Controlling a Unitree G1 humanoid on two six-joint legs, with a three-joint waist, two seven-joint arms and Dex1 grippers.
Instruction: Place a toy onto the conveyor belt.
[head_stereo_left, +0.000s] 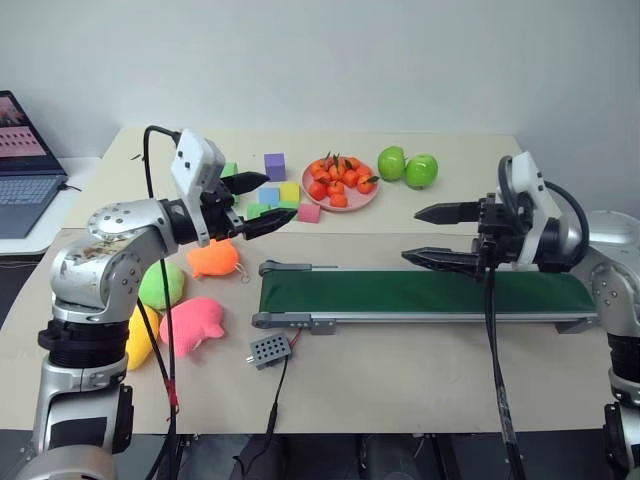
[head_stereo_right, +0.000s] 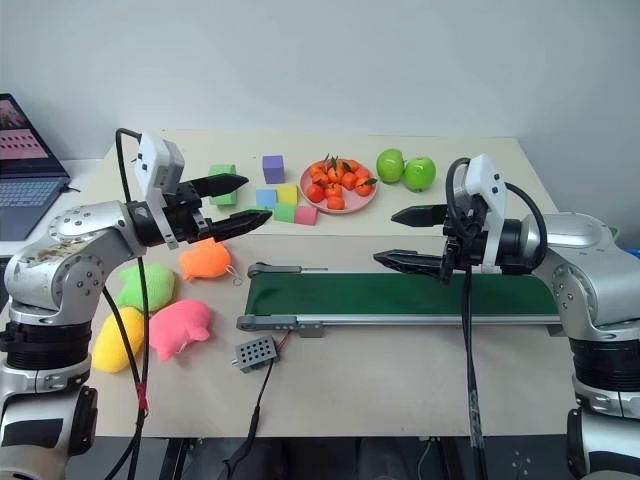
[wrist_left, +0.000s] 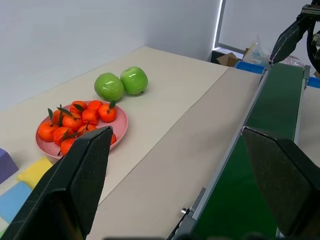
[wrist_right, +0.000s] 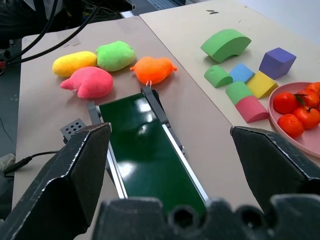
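On the beige tabletop, the long dark-green conveyor belt in its grey metal frame lies crosswise, with a small grey perforated box wired to it just in front of its left end. Left of that end sits a cluster of plush toys: the yellow oval plush toy lies nearest the left front edge, touching a bright green plush toy behind it and a pink plush toy beside it; an orange plush toy rests closest to the belt's end. Farther back are coloured foam blocks, a pink plate of small orange tangerines, and two green apples. A laptop stands on a separate surface at the far left.

The left hand hangs above the orange plush toy, pointing level toward the right, its two black fingers spread wide and holding nothing. The right hand hovers over the belt's right half, pointing left and slightly downward, fingers likewise spread apart and empty. The pink and orange toys lie between the yellow toy and the belt.
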